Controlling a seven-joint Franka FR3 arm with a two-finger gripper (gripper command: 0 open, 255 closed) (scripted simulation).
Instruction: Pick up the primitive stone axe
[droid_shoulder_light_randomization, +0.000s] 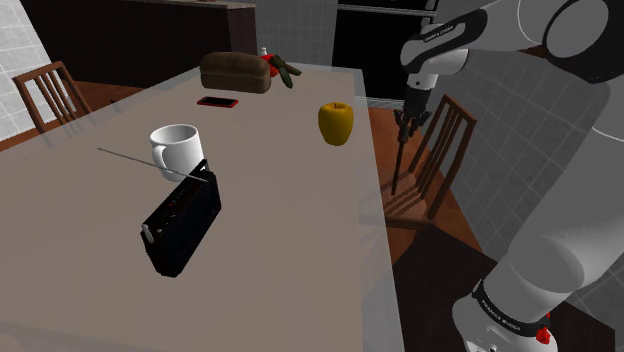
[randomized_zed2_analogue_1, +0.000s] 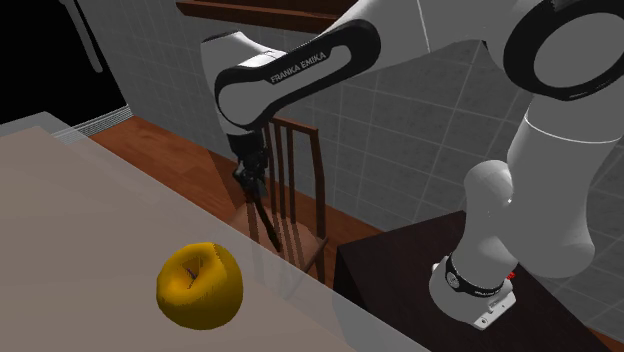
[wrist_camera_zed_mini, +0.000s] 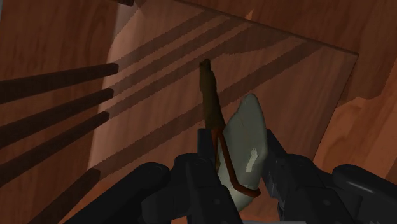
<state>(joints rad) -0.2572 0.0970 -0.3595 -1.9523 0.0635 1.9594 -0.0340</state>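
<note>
Off the side of the bench (droid_shoulder_light_randomization: 300, 220), above the wooden chair (droid_shoulder_light_randomization: 415, 208), we see our claw (wrist_camera_zed_mini: 240, 153) clamped on the stone axe (wrist_camera_zed_mini: 247, 137) at its grey head, brown handle pointing down toward the seat.

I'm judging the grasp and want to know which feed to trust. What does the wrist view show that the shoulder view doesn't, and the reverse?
Wrist view adds: the axe up close, with a grey stone head and reddish binding, clasped between the claw's fingers.
Shoulder view adds: the table beside the arm, carrying a white mug, a black radio, a yellow fruit, a loaf and a red phone.
Both: the claw shut on the axe, its dark handle pointing down toward a wooden chair off the table's edge.
</note>
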